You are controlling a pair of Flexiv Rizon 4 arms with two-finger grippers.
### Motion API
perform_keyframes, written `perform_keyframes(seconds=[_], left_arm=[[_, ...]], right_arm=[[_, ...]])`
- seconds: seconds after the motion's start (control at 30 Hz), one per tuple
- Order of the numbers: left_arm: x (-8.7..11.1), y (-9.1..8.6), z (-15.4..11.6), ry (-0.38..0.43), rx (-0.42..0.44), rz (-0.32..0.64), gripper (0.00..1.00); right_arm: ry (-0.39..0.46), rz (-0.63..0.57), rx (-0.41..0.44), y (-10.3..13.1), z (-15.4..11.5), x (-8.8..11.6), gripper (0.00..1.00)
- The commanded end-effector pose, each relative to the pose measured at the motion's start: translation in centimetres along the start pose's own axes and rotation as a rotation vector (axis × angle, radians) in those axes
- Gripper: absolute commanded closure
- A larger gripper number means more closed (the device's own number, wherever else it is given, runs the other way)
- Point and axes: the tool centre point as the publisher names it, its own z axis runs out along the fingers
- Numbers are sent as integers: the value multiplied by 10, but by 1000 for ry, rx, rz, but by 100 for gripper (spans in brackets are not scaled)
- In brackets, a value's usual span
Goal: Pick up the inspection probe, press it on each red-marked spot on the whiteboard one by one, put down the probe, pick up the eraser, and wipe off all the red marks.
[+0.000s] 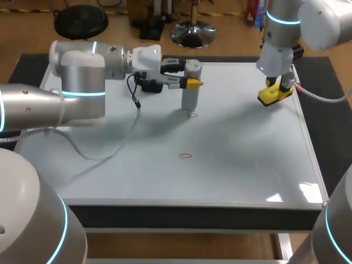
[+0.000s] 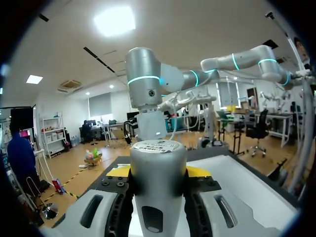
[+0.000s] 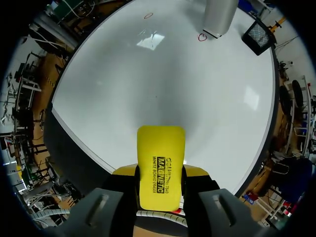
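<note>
Left claw [image 1: 192,82], held level, grips the upright probe [image 1: 190,100]; right claw [image 3: 160,173], pointing down, clamps the eraser [image 3: 160,148].

black printed lettering along the yellow eraser [image 3: 161,165]

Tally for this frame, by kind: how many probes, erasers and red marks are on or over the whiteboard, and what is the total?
inspection probe: 1
eraser: 1
red marks: 2, one at the probe's foot, one nearer the front edge
total: 4
</note>
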Motion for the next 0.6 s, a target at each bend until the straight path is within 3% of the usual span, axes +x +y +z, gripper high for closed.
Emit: perform_keyframes(seconds=[0.03,0.3,0.6], left_arm=[[-15,-14,-4,26,1,3,100],[-43,-38,-6,53,18,14,100],[-71,-52,-7,112,34,2,100]], right_arm=[[2,-1,1,-1,-1,0,100],[2,-1,1,-1,-1,0,100],[2,-1,1,-1,-1,0,100]])
